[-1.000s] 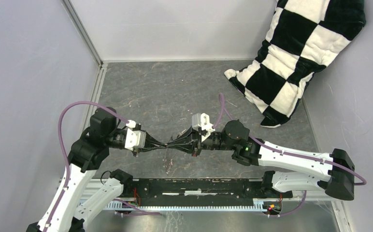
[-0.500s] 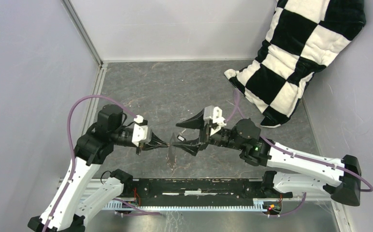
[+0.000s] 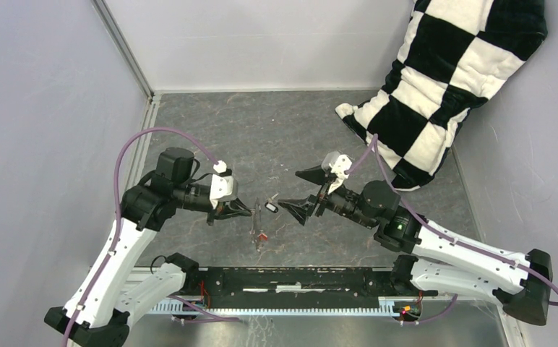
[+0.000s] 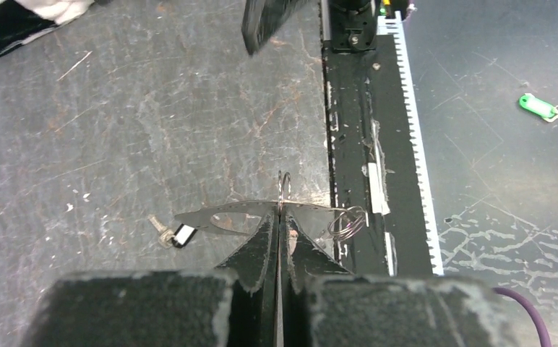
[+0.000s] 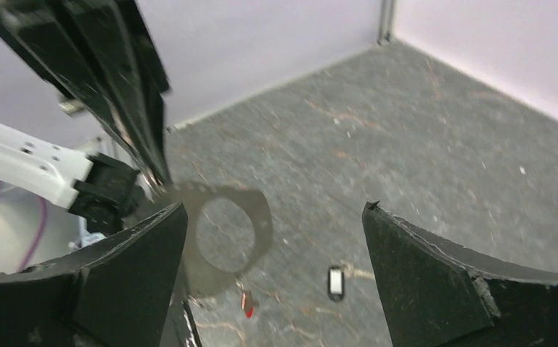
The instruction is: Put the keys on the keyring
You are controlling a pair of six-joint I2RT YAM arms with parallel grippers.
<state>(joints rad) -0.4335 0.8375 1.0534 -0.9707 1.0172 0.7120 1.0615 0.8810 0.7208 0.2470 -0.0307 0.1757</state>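
The keyring (image 5: 262, 220) is held well above the table (image 3: 262, 130), over its front middle and close to the black rail (image 3: 298, 278) along the near edge. The left gripper (image 4: 280, 220) has it: the two fingers are pressed together on the hoop's rim about halfway along one long side, so the oval sticks out to both sides of the fingertips. The hoop stands on edge. From above it is only a thin line, with its long axis running roughly from the far side toward the near edge. Its open face is turned toward the right gripper (image 3: 289, 190). That pose looks deliberate: one arm presents the ring as a fixed target, with the opening toward the other arm.

The right gripper hovers just beside the ring on its right with the jaws spread wide and nothing between them. It is pointed at the hoop.

The black key (image 5: 336, 283), with its pale spot, appears to lie on the table between the ring and the right gripper, apart from both. I judge it the next thing to fetch. The red key (image 5: 246, 307) shows just under the ring's near end. A small wire coil sits at that end, but I cannot tell whether the red key hangs from it.

A checkered cushion (image 3: 449, 79) leans in the far right corner, well apart.
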